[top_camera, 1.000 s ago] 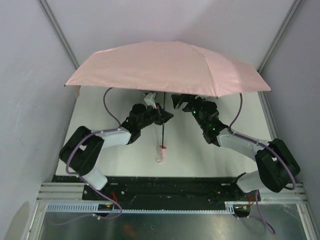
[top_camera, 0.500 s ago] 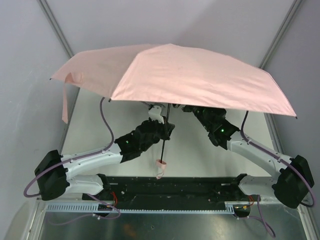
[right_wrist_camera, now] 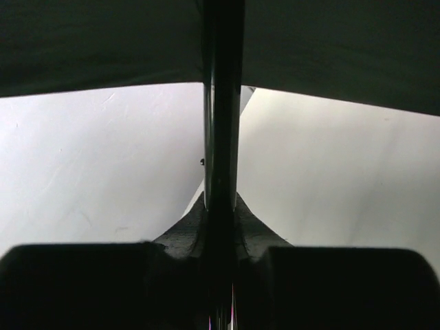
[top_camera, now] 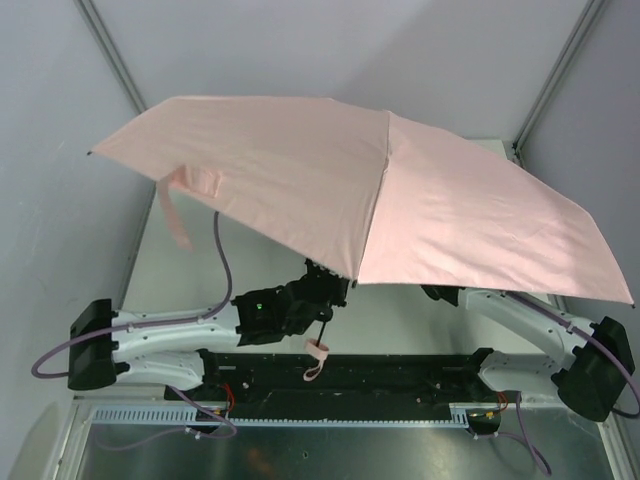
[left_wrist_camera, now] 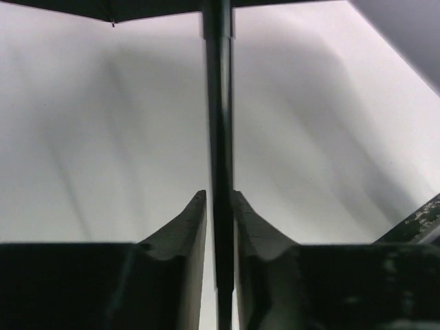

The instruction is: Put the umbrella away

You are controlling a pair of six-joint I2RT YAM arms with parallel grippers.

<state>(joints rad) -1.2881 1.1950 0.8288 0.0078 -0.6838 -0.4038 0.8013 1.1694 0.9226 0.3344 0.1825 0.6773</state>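
The umbrella is open, and its pale pink canopy covers about a third of the top view. Its thin black shaft runs upright between the fingers of my left gripper, which stand slightly apart with a sliver of light beside the shaft. In the top view my left gripper sits just under the canopy's near edge, and the pink wrist strap dangles below it. My right gripper is shut on the shaft, both pads pressed against it. The canopy hides it from above.
A pink closure strap hangs from the canopy's left side. The white table lies beneath, boxed in by grey walls. The black base rail and purple cables run along the near edge. My right arm reaches under the canopy.
The canopy has swung nearer and tilted, now hiding the right gripper. My right jaws closed onto the shaft; my left jaws loosened from it. Both arms have moved up.
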